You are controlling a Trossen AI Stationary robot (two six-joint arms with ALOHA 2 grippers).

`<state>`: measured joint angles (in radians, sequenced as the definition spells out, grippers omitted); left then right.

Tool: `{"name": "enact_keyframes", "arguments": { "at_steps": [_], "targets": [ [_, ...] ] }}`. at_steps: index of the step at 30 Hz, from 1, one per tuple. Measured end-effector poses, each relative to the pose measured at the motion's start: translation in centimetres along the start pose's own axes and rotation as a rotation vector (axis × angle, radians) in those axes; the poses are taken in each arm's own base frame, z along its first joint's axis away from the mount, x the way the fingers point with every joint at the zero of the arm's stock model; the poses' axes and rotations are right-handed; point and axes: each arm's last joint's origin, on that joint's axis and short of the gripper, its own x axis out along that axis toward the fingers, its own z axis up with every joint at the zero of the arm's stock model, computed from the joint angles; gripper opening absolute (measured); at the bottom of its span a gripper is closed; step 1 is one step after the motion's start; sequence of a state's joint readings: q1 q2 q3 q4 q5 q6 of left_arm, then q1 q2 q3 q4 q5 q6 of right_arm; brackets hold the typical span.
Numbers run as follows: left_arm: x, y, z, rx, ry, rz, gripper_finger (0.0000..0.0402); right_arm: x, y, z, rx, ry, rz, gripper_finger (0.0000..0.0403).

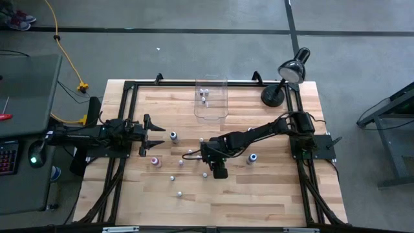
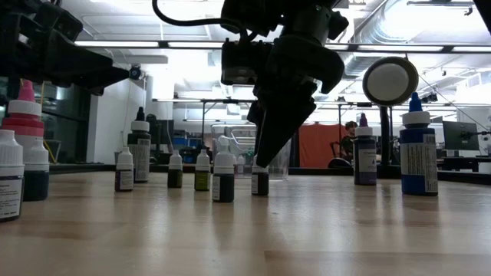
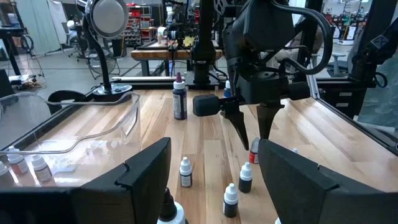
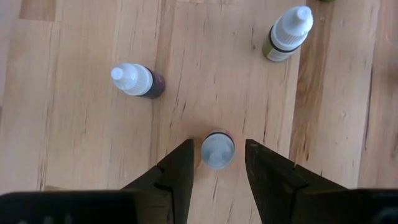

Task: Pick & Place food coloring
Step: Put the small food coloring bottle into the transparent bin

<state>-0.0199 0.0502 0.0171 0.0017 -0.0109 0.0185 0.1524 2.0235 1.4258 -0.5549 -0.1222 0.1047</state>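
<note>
Several small food coloring bottles (image 1: 173, 136) stand scattered across the middle of the table (image 1: 259, 200), and a few already lie in the clear bin (image 1: 211, 103) at the far edge. Starting at your left, the left gripper (image 1: 154, 134) waits above the table's left side with its fingers spread wide and nothing between them. Move across to the centre and you find the right gripper (image 1: 218, 169) pointing straight down over one white-capped bottle (image 4: 217, 149), its fingers part open on either side of the cap and not yet touching it. To do this step well, keep the cap centred in the gap, come down until the fingertips are level with the bottle's body below the cap, and close gently so that it doesn't tip. Watch the two neighbours near it, since a drift sideways could knock one over. The right wrist view shows you how evenly the cap sits between the fingers. The low view gives you what that one can't: how high the fingertips hang against the standing bottle (image 2: 260, 181). From overhead the arm covers the bottle entirely.
</note>
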Motion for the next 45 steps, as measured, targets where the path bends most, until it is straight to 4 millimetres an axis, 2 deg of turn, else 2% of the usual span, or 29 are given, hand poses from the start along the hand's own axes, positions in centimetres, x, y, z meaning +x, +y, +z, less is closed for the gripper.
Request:
{"name": "enact_keyframes", "arguments": {
  "at_steps": [6,20,28,32,36,45],
  "targets": [
    [0.0,0.0,0.0,0.000,0.000,0.000,0.0239,0.0,0.0,0.0,0.000,0.000,-0.001,0.0123],
    [0.0,0.0,0.0,0.000,0.000,0.000,0.0239,-0.1,0.0,0.0,0.004,-0.002,0.013,0.0049],
    [0.0,0.0,0.0,0.000,-0.001,0.000,0.0239,-0.7,0.1,0.7,0.003,-0.015,-0.012,0.0046],
    [0.0,0.0,0.0,0.000,0.000,0.000,0.0239,-2.3,0.3,2.1,-0.020,-0.024,-0.061,0.0043],
    [0.0,0.0,0.0,0.000,0.000,0.000,0.0239,-4.7,0.5,3.9,-0.032,-0.046,-0.098,0.0043],
    [0.0,0.0,0.0,0.000,0.000,0.000,0.0239,-12.3,-0.7,7.4,0.029,-0.107,-0.222,0.0043]
  ]
}}
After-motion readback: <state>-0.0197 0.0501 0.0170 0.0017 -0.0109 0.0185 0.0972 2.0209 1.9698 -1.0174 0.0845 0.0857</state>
